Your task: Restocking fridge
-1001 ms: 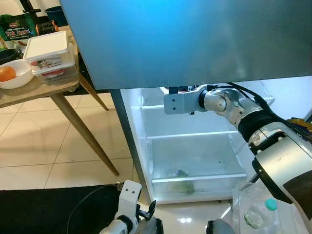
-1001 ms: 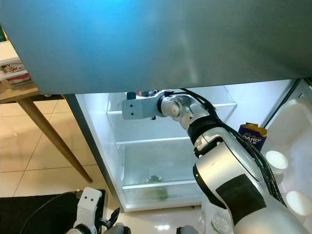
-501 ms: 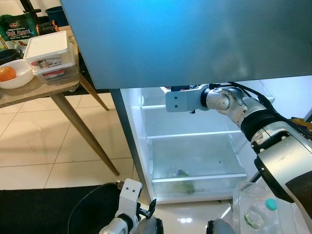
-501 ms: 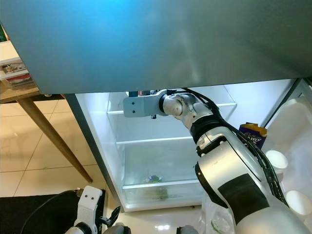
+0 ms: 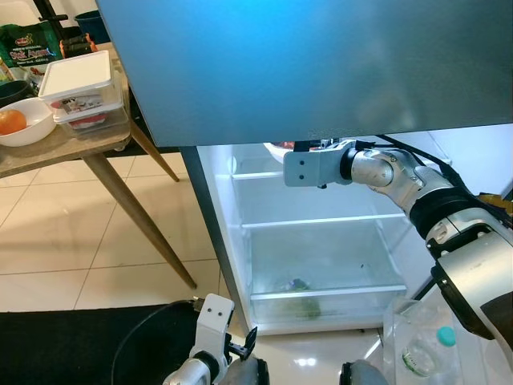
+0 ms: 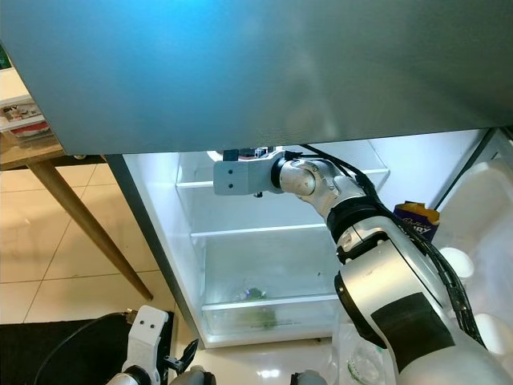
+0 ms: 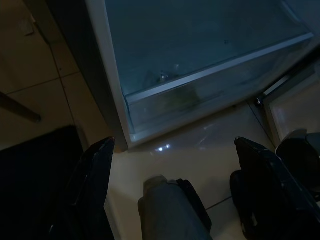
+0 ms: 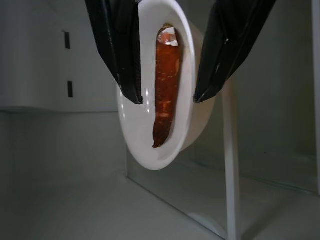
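Just after placement: right gripper (image 8: 167,97) reaching into the open fridge (image 5: 321,241), fingers (image 8: 117,55) open beside a white bowl (image 8: 165,145) of something orange-red, above the upper shelf (image 5: 321,220). Next: drawing the empty gripper back out, leaving the bowl on the shelf. Left gripper (image 7: 175,165) hanging idle near the floor, fingers apart. Compared with a second ago, right wrist shifted rightward, bowl rim now peeking out under the door edge.

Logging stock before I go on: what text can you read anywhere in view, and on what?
"DAIRY": partly hidden, on the purple carton in the fridge door.
Green bag on the table: white lettering, too blurred to read.
Label on the lidded boxes: too small to read.
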Controlling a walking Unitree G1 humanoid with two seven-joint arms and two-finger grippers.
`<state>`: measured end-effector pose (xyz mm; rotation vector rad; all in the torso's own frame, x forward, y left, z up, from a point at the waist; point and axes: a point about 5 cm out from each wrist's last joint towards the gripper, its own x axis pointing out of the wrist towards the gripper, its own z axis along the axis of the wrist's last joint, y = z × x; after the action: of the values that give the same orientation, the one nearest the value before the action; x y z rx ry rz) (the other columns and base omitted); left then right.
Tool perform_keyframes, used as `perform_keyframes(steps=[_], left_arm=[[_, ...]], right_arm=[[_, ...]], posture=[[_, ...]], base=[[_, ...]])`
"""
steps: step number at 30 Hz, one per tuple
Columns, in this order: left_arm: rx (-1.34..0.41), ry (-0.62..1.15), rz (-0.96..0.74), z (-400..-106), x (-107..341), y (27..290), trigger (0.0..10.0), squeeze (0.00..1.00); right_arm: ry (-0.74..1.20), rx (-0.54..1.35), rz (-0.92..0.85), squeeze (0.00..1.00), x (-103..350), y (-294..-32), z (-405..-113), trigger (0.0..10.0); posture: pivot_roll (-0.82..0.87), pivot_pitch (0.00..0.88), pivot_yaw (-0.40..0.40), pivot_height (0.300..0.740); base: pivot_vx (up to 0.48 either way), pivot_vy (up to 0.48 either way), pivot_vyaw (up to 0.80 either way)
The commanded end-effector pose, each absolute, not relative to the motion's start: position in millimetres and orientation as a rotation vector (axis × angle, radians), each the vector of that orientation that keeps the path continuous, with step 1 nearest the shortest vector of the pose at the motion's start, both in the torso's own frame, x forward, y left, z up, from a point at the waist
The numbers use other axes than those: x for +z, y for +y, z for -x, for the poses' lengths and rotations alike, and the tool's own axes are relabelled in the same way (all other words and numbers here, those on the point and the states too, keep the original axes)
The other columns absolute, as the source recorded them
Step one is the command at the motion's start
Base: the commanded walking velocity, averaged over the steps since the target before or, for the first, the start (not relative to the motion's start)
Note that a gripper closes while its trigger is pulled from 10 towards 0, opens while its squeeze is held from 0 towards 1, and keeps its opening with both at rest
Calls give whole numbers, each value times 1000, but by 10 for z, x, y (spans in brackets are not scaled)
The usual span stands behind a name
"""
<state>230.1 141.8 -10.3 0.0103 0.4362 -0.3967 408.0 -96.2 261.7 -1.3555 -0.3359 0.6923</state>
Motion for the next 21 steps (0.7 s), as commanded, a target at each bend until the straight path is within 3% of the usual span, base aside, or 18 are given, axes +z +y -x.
perform_keyframes(steps=[1, 11, 16, 21], left_arm=[[-398, 465, -38, -2261, -146, 1483, 10000, 0], [-393, 464, -38, -2245, -146, 1487, 10000, 0], [-396, 465, -38, -2241, -146, 1487, 10000, 0], [-406, 465, -39, -2255, -142, 1474, 10000, 0]], right_arm=[[-402, 643, 1338, 0, 2748, -998, -4078, 10000], [-467, 553, 1252, 0, 2813, -1240, -4053, 10000], [-474, 582, 1238, 0, 2762, -1265, -4023, 10000], [-477, 734, 1201, 0, 2589, -1261, -3914, 10000]], posture=[[50, 147, 30, 631], [53, 149, 33, 631], [50, 150, 35, 631], [45, 155, 37, 631]], base=[[0, 0, 0], [0, 0, 0], [0, 0, 0], [0, 0, 0]])
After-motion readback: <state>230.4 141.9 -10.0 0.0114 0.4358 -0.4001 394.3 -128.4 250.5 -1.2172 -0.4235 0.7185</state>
